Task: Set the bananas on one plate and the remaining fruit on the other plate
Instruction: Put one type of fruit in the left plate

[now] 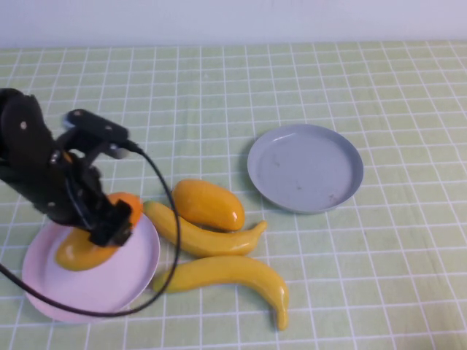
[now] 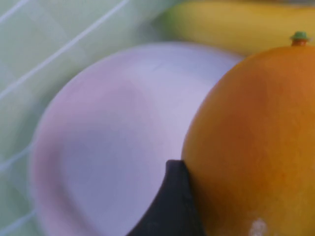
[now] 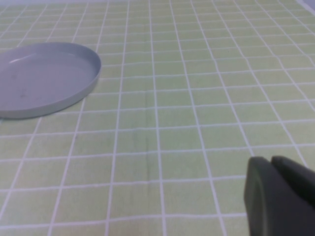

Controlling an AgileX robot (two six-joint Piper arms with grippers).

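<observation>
My left gripper straddles the middle of an orange-yellow mango-like fruit that is held tilted above the pale pink plate. In the left wrist view one dark finger presses against that fruit above the pink plate. The second mango-like fruit lies on the cloth beside two bananas. The grey-blue plate holds nothing. My right gripper is shut with nothing in it, low over the cloth and well away from the grey-blue plate; the high view does not show it.
A green checked cloth covers the table. The left arm's black cable loops over the pink plate's rim and close to the nearer banana. One banana lies just beyond the pink plate in the left wrist view.
</observation>
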